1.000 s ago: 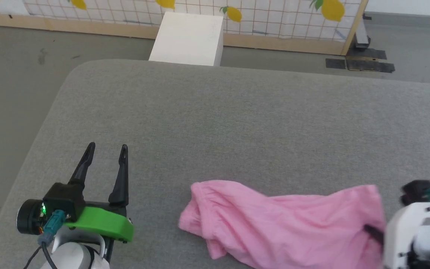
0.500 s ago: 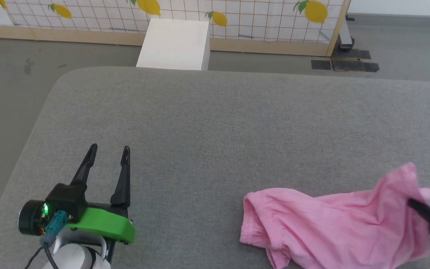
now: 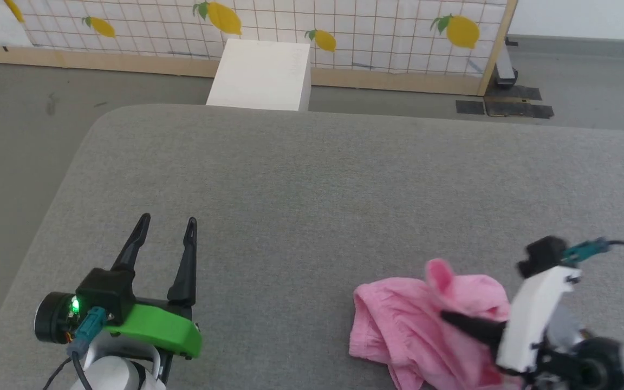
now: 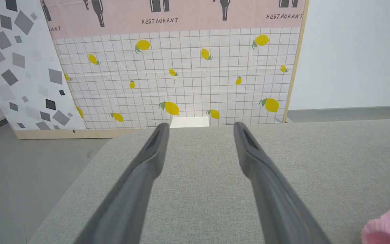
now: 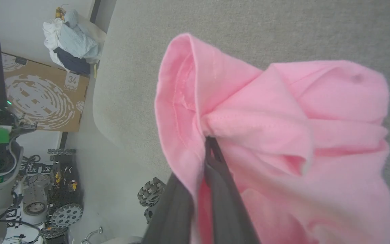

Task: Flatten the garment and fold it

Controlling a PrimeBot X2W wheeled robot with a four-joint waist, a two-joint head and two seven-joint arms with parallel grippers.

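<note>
The garment is a crumpled pink bundle at the lower right of the grey surface. My right gripper points left and is shut on a hemmed fold of the garment, and its dark fingers are pinched together into the cloth. Part of the fabric stands up as a small peak above the fingers. My left gripper hovers open at the lower left, well apart from the garment, with nothing between its fingers. A corner of the garment shows at the lower right of the left wrist view.
A white box stands on the floor beyond the far edge of the surface, in front of a lemon-patterned panel. The surface's left edge curves off near my left gripper. A cardboard box and a heap of clothes lie beyond the surface's edge.
The right gripper has carried its held edge of the garment to the left, over the rest, bunching the stretched-out cloth into a compact heap. The head camera has shifted slightly. The left gripper is unchanged.
</note>
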